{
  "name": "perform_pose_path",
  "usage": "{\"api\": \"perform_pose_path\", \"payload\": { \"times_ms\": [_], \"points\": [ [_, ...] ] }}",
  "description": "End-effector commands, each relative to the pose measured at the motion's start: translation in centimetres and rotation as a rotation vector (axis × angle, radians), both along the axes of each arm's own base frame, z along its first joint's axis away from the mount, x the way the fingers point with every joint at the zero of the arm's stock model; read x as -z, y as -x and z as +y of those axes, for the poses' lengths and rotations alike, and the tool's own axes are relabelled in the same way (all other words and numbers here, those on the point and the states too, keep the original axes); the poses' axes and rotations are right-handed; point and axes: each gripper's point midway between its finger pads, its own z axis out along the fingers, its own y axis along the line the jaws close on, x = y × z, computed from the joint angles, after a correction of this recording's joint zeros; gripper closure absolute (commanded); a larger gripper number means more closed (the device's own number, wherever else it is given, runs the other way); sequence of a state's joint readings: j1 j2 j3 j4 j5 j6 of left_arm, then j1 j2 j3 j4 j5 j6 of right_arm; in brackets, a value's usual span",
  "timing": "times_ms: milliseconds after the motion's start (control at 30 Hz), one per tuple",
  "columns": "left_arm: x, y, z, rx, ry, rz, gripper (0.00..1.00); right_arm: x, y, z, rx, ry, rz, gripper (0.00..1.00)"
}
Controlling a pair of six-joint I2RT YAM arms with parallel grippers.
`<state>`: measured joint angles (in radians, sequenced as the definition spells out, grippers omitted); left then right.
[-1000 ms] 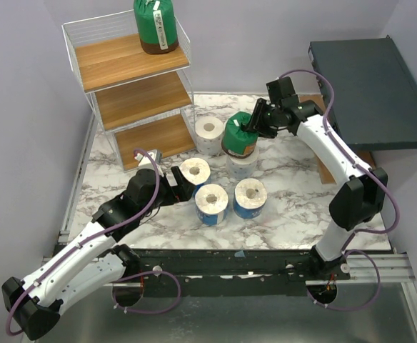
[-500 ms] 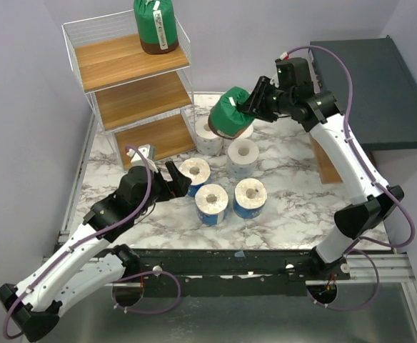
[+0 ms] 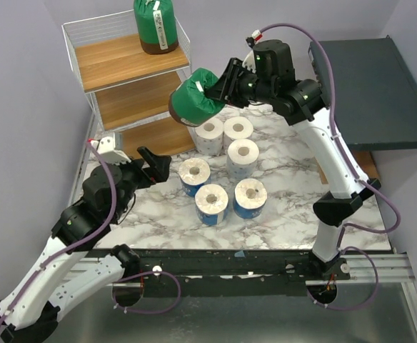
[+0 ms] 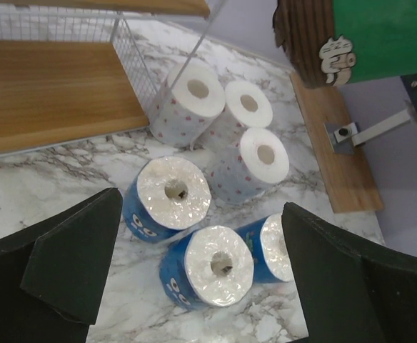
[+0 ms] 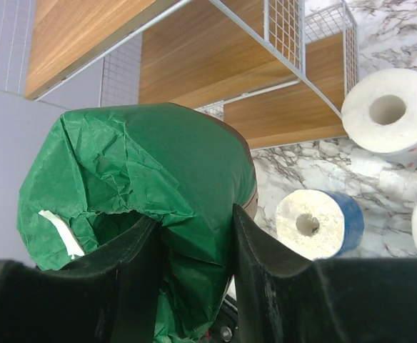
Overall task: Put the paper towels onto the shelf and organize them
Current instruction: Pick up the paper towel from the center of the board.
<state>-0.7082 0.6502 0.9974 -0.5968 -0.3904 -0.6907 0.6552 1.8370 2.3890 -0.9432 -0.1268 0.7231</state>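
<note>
Hanging in the air just beside the right front corner of the shelf [image 3: 123, 61], the green-wrapped roll [image 3: 193, 100] is held by the right gripper [image 3: 220, 87], whose fingers are closed on the crumpled paper at its top end. Its long axis is tilted well off upright, with the brown base turned away from the fingers and toward the shelf, so the shelf lies ahead of the load. The right arm is judged the nearer one for the placement. The left gripper [image 3: 150, 166] is spread wide and empty, well above the table [image 3: 294, 207] near the bottom board. On the top board a second green roll [image 3: 156, 25] is stood upright at the right rear, and bare wood is seen to its left and in front of it. That board is fenced by a wire rim [image 3: 183, 46], which would have to be cleared before the roll is set down (how high the roll hangs against it cannot be read from above). The middle and bottom boards are seen bare and open at the front. Three white rolls [image 3: 210, 131] and three blue-printed rolls [image 3: 212, 204] are clustered on the table.
</note>
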Motion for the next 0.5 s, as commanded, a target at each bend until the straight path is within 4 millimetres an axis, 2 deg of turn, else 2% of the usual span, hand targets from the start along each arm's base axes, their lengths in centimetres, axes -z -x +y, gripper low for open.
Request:
{"api": "perform_pose_path", "payload": {
  "times_ms": [0, 200, 367, 467],
  "points": [
    [-3.6, -0.2, 3.5, -0.131, -0.030, -0.114, 0.01, -2.1, 0.4, 2.2, -0.051, -0.090, -0.010, 0.62],
    [-9.0, -0.6, 4.8, -0.163, -0.078, -0.322, 0.01, -3.6, 0.3, 3.8, -0.082, -0.176, -0.025, 0.61],
    [-14.0, -0.3, 4.0, -0.101, -0.131, -0.583, 0.01, -5.7, 0.6, 4.6, -0.092, -0.246, -0.061, 0.60],
    [-16.1, -0.4, 3.7, -0.088, -0.197, -0.661, 0.01, -6.3, 0.5, 5.1, -0.092, -0.280, -0.067, 0.60]
  ]
}}
